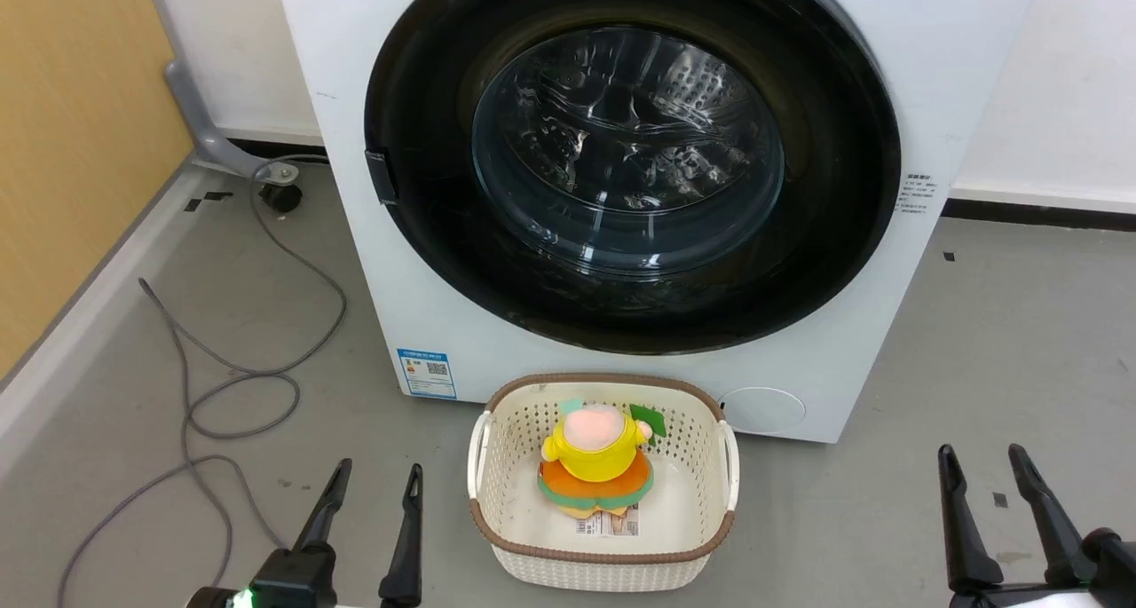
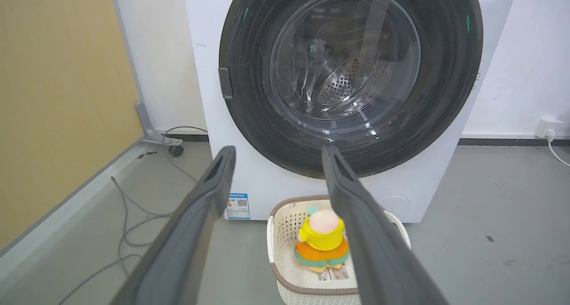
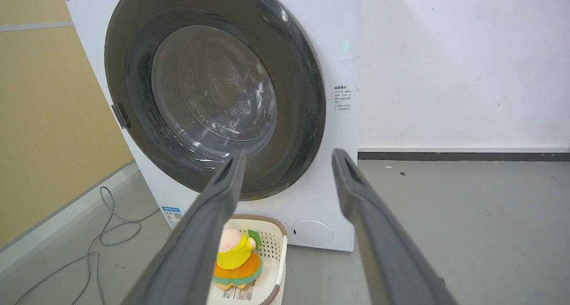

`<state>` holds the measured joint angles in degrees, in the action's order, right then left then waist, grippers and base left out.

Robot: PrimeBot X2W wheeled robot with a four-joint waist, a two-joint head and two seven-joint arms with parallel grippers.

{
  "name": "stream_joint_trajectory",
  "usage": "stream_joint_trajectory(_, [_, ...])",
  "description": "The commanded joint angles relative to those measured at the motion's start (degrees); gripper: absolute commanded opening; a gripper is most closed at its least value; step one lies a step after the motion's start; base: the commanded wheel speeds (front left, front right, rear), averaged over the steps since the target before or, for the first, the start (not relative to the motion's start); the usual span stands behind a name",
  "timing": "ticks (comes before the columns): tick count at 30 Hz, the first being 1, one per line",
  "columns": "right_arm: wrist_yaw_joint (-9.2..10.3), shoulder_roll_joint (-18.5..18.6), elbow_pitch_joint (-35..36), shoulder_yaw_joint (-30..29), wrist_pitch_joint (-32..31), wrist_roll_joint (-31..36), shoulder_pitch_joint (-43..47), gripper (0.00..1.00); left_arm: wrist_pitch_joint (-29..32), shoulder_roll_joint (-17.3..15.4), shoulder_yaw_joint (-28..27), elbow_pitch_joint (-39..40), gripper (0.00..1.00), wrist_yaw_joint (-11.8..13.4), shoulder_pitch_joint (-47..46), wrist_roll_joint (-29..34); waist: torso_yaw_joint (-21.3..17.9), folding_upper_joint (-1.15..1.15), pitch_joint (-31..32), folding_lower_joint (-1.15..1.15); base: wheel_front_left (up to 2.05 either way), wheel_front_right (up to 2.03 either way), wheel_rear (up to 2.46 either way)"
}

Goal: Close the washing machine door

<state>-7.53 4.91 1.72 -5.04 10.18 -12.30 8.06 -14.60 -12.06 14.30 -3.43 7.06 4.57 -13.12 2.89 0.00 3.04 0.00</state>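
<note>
Black door [image 1: 632, 160] fills the upper middle of the head view. It looks flush with the white machine [image 1: 355, 262] all round, and neither wrist view shows a gap. I'd judge the task done or nearly done, but I can't tell whether the latch has caught. The small tab [image 1: 382, 175] on the door's left edge gives no clue.

Left hand [image 1: 378, 470] is at lower left and right hand [image 1: 982, 454] at lower right. Both have fingers spread wide, hold nothing, and are well apart from the door.

Risks from here:
- Door only resting, not latched: it could swing back out. A confirming push should go on the black ring near the tab side, not on the glass bowl, where the fingers would likely slip.
- Basket [image 1: 603, 380] sits at bottom centre, just beside the machine's lower front and between the two hands. A low reach or a roll forward hits it and shoves it into the machine, or tips the yellow toy [image 1: 596, 461] out.
- Grey cable [image 1: 266, 377] loops across the floor at left, near the left hand. Driving or turning that way could snag it.
- Open fingers hitting the ring tip-first could scratch the gloss.
</note>
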Motion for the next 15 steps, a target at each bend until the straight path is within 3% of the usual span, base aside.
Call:
stream_joint_trajectory(1, [0.04,-0.4,0.4,-0.1,0.1,0.2,1.0,1.00,0.0,-0.2,0.1,-0.1,1.00,0.0,0.5,0.2,0.1,0.00,0.0,0.00,0.00,0.00,0.00])
stream_joint_trajectory(14, [0.04,-1.5,0.7,-0.5,0.3,1.3,1.4,1.00,0.1,-0.5,1.1,-0.1,1.00,0.1,-0.1,0.4,0.6,0.00,-0.2,0.00,0.00,0.00,0.00])
stream_joint_trajectory(15, [0.00,-1.2,0.5,-0.3,0.0,0.8,0.5,0.00,0.0,-0.1,1.1,-0.2,0.00,0.0,0.0,0.0,0.6,0.00,-0.2,0.00,0.00,0.00,0.00])
